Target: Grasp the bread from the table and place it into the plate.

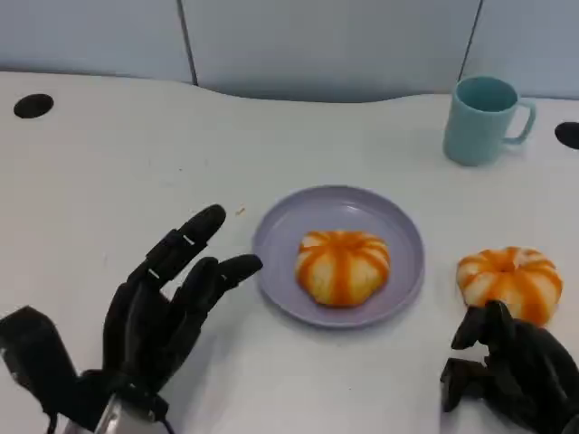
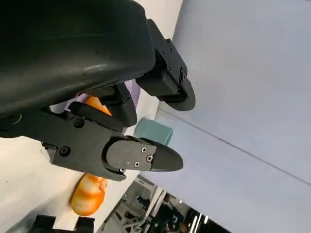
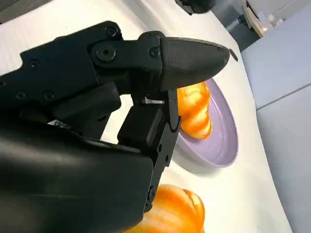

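Left of the lilac plate (image 1: 398,280), the robot's left hand (image 1: 167,303) hovers above the white table (image 1: 109,181) with its fingers (image 1: 194,233) spread and reaching toward the plate's rim, holding nothing; the left wrist view shows the same fingers (image 2: 146,158) apart with nothing between them. On the plate, roughly at its middle, sits one round bread (image 1: 343,266) striped orange and cream, upright and touching nothing but the plate. Right of the plate, on the bare table and just clear of its rim, lies a second bread (image 1: 511,282) of the same kind. Just on the robot's side of that second bread sits the right hand (image 1: 511,366), fingers curled inward with nothing in them; whether its fingertips touch the bread cannot be told. The right wrist view shows that hand (image 3: 146,111) hanging over the second bread (image 3: 175,213), with the plate (image 3: 223,141) and its bread (image 3: 194,109) beyond. Beyond the plate and to its right, well apart, stands a teal mug (image 1: 483,119) with its handle turned away from the plate.
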Motion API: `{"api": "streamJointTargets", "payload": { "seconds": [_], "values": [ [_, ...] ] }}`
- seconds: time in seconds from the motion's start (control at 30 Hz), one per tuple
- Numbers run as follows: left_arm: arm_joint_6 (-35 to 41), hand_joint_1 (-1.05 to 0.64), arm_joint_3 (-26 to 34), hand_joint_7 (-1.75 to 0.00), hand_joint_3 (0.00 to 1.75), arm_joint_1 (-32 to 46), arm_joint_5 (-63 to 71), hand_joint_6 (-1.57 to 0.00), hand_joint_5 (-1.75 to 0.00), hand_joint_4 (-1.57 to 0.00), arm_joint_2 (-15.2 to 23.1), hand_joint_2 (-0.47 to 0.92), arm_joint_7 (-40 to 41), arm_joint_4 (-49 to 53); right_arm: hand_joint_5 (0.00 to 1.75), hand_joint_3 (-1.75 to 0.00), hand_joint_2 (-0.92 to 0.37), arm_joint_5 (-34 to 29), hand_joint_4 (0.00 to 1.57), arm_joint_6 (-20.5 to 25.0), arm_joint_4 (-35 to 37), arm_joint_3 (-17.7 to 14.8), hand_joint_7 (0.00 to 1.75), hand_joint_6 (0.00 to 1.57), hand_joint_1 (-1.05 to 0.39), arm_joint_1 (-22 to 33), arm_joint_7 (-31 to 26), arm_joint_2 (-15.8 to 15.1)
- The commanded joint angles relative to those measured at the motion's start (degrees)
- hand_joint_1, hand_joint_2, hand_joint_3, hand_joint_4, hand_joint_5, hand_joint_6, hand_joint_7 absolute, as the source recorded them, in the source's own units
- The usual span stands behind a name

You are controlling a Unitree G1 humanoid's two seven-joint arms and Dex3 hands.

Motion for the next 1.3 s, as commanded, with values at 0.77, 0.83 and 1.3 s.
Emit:
{"api": "streamJointTargets", "payload": {
  "seconds": [0.77,0.83,1.3],
  "values": [
    [4.2,-0.35,1.4,-1.22,0.34,5.8,7.3,-0.59,-1.46,-0.69,-1.5,0.92,13.4,-3.4,1.17,-0.47,-0.92,-0.5,1.31,-0.5,2.7,-1.2,1.04,1.21,-0.45,0.4,1.3,-2.0],
    [3.7,-0.35,1.5,-1.22,0.34,5.3,7.7,-0.58,-1.46,-0.69,-1.6,0.92,13.4,-2.6,1.18,-0.46,-0.92,-0.6,1.31,-0.9,3.1,-1.3,1.04,1.21,-0.45,0.3,1.5,-2.1],
    [3.3,-0.35,2.2,-1.26,0.27,3.5,6.9,-0.61,-1.57,-0.66,-1.8,0.92,11.9,-0.1,1.18,-0.48,-0.92,-0.3,1.31,-0.9,5.5,-2.2,1.06,1.19,-0.43,-1.0,1.9,-2.3]
  ]
}}
